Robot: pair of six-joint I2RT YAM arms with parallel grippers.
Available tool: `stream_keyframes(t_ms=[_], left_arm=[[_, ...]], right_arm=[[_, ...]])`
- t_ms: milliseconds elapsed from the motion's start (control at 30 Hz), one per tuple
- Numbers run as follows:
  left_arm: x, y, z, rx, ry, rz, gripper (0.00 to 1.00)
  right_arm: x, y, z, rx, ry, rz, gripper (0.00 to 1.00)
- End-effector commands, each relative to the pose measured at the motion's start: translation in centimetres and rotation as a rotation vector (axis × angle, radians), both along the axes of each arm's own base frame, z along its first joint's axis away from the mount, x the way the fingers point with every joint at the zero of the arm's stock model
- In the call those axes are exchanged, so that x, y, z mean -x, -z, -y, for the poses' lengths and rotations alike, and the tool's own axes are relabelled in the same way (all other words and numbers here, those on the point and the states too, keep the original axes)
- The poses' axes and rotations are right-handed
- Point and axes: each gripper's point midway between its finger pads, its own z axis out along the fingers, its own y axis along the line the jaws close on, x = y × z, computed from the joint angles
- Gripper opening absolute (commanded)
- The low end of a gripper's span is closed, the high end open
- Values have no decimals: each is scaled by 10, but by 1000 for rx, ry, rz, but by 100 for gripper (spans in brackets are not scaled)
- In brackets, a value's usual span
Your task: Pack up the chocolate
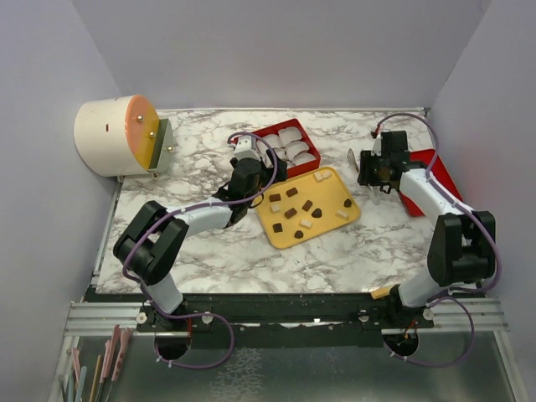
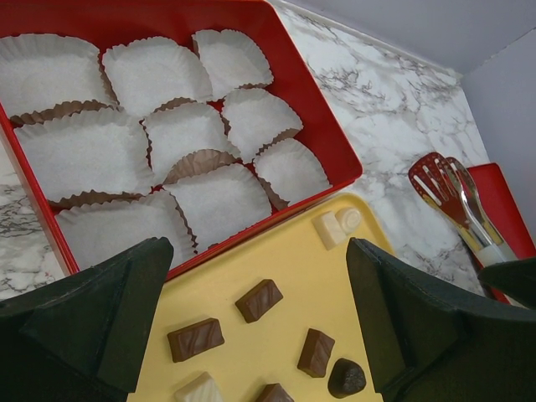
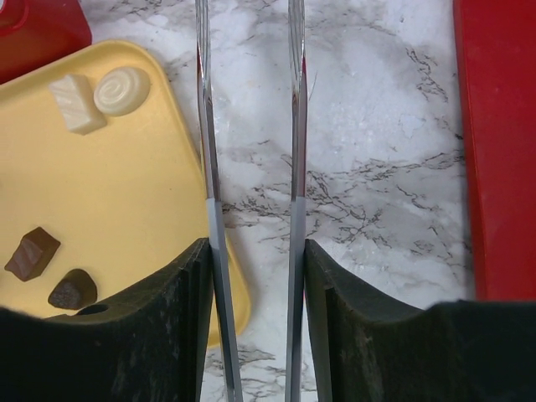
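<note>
Left fingers point(image 2: 100, 310), matte black and wedge-shaped, stand spread wide with nothing between them, over the seam where tray meets box. Right fingers point(image 3: 368, 335), of the same black plastic, pinch the two thin steel arms of a pair of tongs point(image 3: 209, 167). The arms run parallel above the marble-veined desk point(image 3: 377, 126), in the bare strip between the tray and a flat red lid point(image 3: 498, 151) near the desk's right edge.

The chocolate point(image 2: 259, 301) lies loose on the smooth yellow tray point(image 3: 126, 193) mid-desk: small brown blocks, a dark dome, cream-white squares, and a swirl-topped cream round at the tray's far corner. Touching the tray's far-left side sits a glossy red box point(image 2: 322, 134) packed with crinkled white paper cups point(image 2: 159, 75). A broad band of desk lies bare along the near edge. At the far-left corner rests a white cylinder point(image 1: 105, 138) with an orange face.
</note>
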Motion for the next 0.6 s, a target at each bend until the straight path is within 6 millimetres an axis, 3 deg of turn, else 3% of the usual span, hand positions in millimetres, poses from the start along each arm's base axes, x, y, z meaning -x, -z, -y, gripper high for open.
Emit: stream_keyframes(t_ms=[0, 267, 567], left_arm=[[-1, -7, 9, 31, 22, 15, 96], [1, -10, 8, 36, 18, 19, 95], [3, -13, 4, 30, 8, 26, 95]], right_arm=[[1, -31, -9, -18, -24, 49, 48], [11, -42, -27, -2, -61, 52, 48], [43, -41, -72, 55, -166, 17, 48]])
